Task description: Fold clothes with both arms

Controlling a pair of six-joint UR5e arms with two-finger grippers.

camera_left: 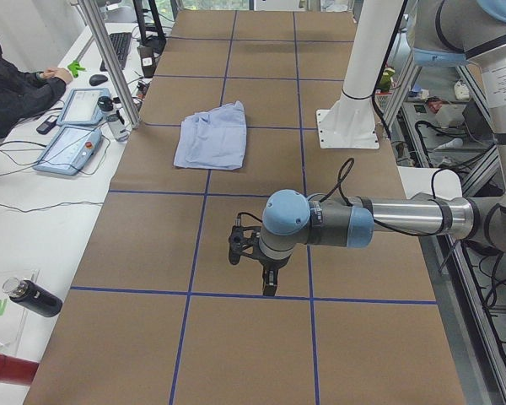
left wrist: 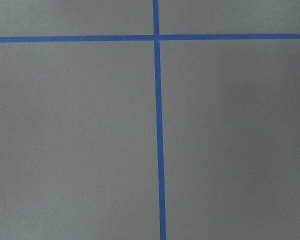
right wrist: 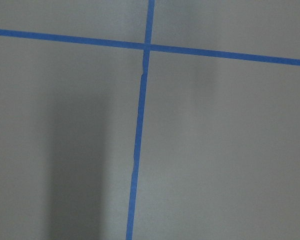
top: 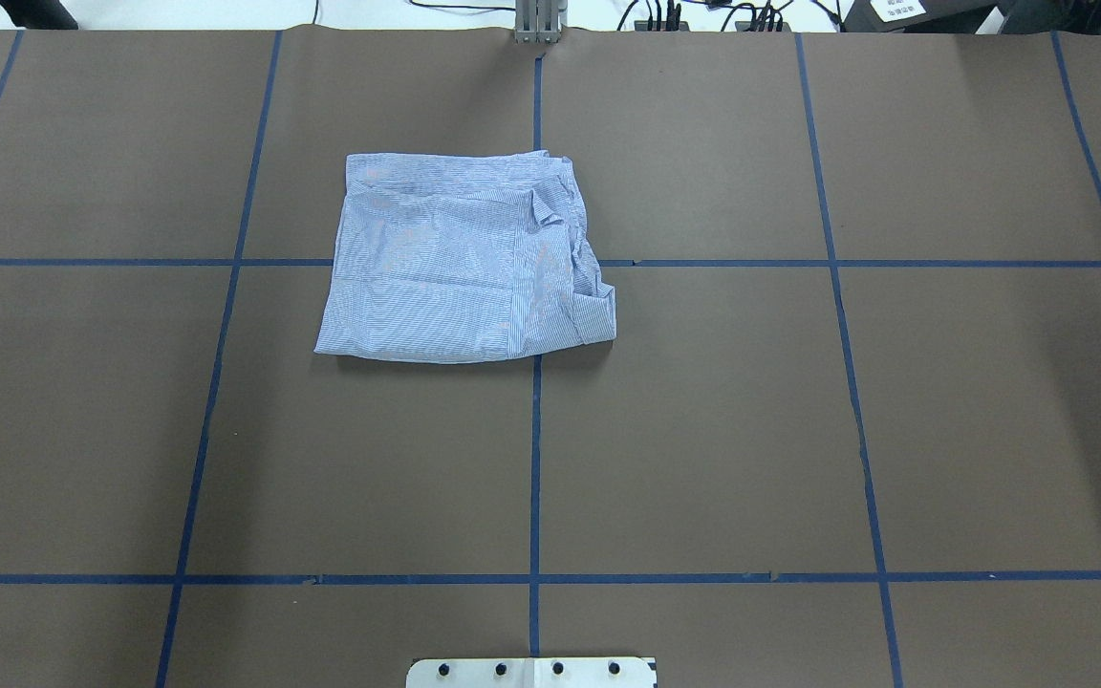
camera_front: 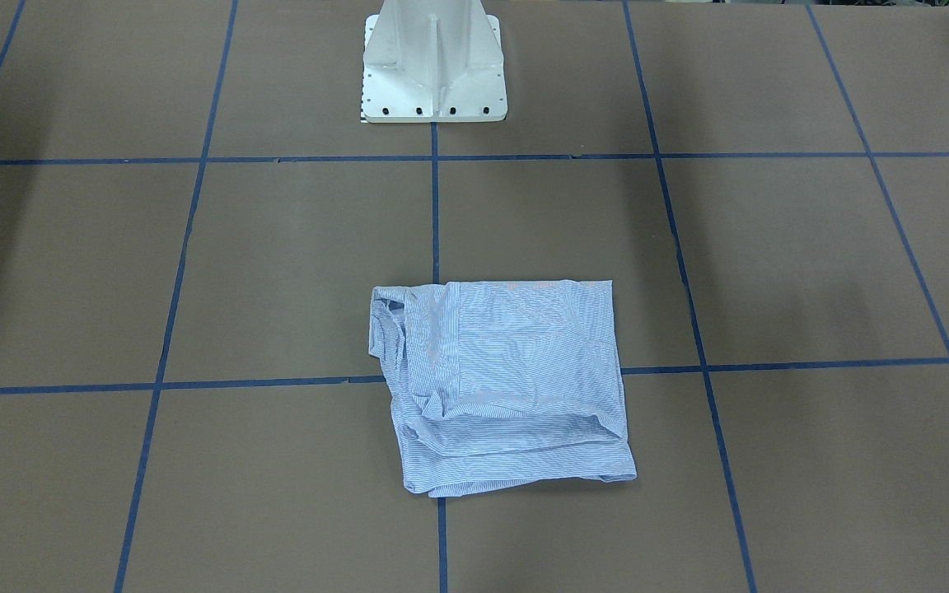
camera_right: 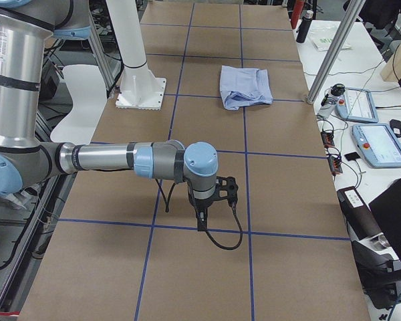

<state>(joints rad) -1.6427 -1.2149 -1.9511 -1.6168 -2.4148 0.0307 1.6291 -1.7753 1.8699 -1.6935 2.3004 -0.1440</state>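
Folded into a rough rectangle, the shirt [camera_front: 507, 387] lies nearest in the front-facing view. It is flat on the brown table [camera_front: 771, 247] over a crossing of blue tape [camera_front: 277, 382], mostly toward the robot's left. The white pedestal [camera_front: 433, 66] stands well behind it.

From overhead, the shirt [top: 455, 277] sits in the table's far half. Its crumpled right edge reaches just past the centre tape [top: 535, 459], well apart from the pedestal [top: 531, 672] at the bottom edge.

From the left end, the left arm [camera_left: 379, 221] stretches low across the table. The left gripper [camera_left: 270, 285] points down above the tape, and whether its jaws are parted cannot be told. The shirt [camera_left: 212, 135] lies well beyond it. A person [camera_left: 8, 84] sits at a side desk.

From the right end, the right arm [camera_right: 107, 159] reaches out the same way. The right gripper [camera_right: 200, 222] points down near the tape, and how its jaws stand cannot be told either. The shirt [camera_right: 246, 87] is well apart from it and from the pedestal [camera_right: 137, 73].

The left wrist view shows only table [left wrist: 230, 140] and crossing tape [left wrist: 159, 150].

The right wrist view shows the same: table [right wrist: 220, 150] and tape [right wrist: 137, 150].
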